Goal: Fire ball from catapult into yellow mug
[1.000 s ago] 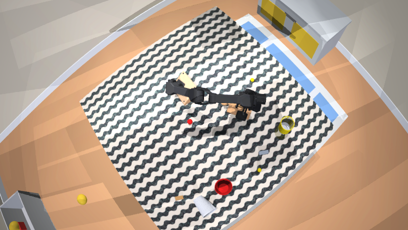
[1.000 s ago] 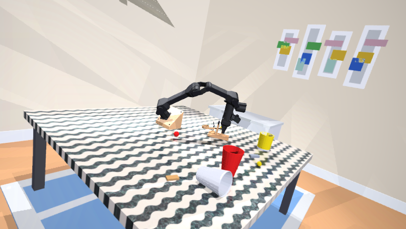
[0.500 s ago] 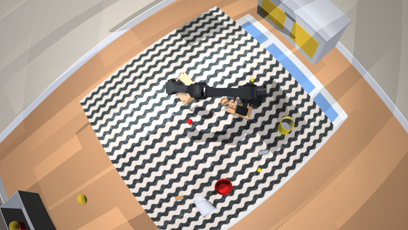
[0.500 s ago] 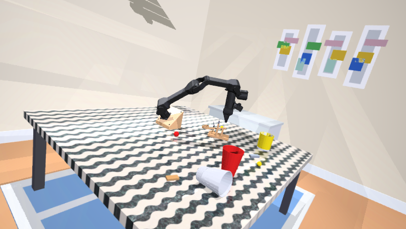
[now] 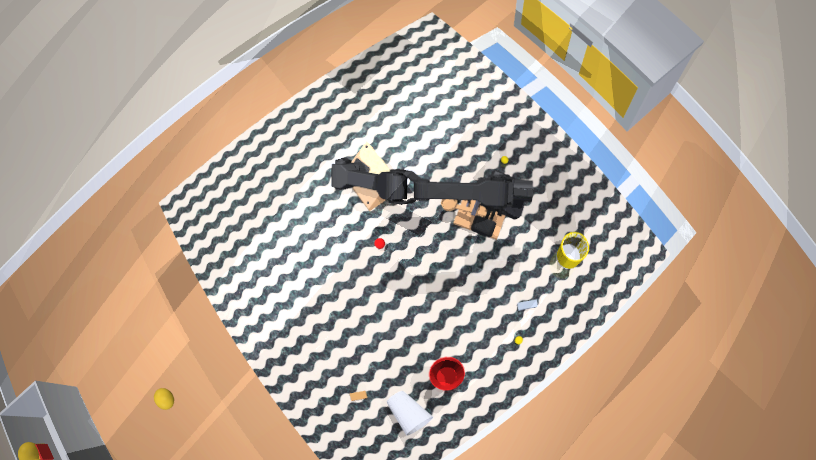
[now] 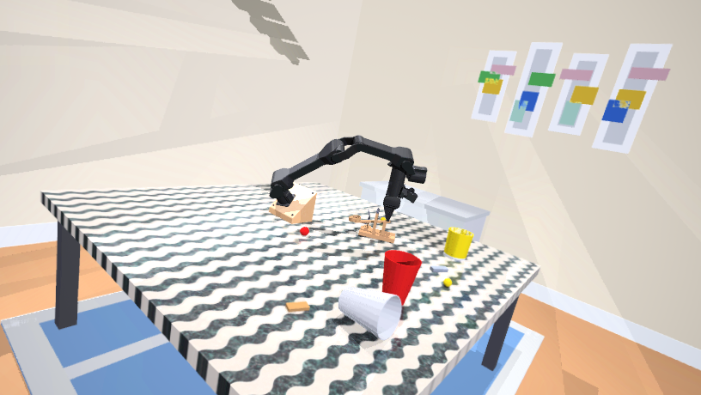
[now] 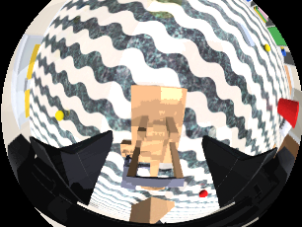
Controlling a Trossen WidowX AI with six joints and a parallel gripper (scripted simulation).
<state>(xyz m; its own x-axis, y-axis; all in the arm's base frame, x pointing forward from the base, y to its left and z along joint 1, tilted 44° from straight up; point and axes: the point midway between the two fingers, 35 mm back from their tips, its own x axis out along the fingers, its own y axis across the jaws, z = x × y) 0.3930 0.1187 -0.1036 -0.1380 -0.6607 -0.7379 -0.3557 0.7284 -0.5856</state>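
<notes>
The wooden catapult (image 5: 494,230) (image 6: 376,235) (image 7: 159,101) stands on the table with its base end toward the yellow mug's side; no ball shows in its spoon (image 5: 449,204) (image 6: 354,218). My gripper (image 7: 159,138) is open and empty, pointing down above the catapult, with one finger on each side of it in the wrist view. The yellow mug (image 5: 569,264) (image 6: 457,244) stands upright beyond the catapult. A red ball (image 5: 379,243) (image 6: 304,231) (image 7: 203,193) lies near the arm's base. One yellow ball (image 5: 504,160) (image 6: 382,219) (image 7: 59,115) lies beside the arm; another (image 5: 518,340) (image 6: 447,282) (image 7: 267,47) lies farther off.
A red cup (image 5: 447,376) (image 6: 399,275) (image 7: 287,112) stands upright beside a tipped white cup (image 5: 408,412) (image 6: 365,309). A small orange block (image 5: 358,395) (image 6: 296,306) and a grey-blue block (image 5: 526,305) (image 6: 439,269) lie flat. The arm's wooden mount (image 6: 304,210) stands behind the red ball.
</notes>
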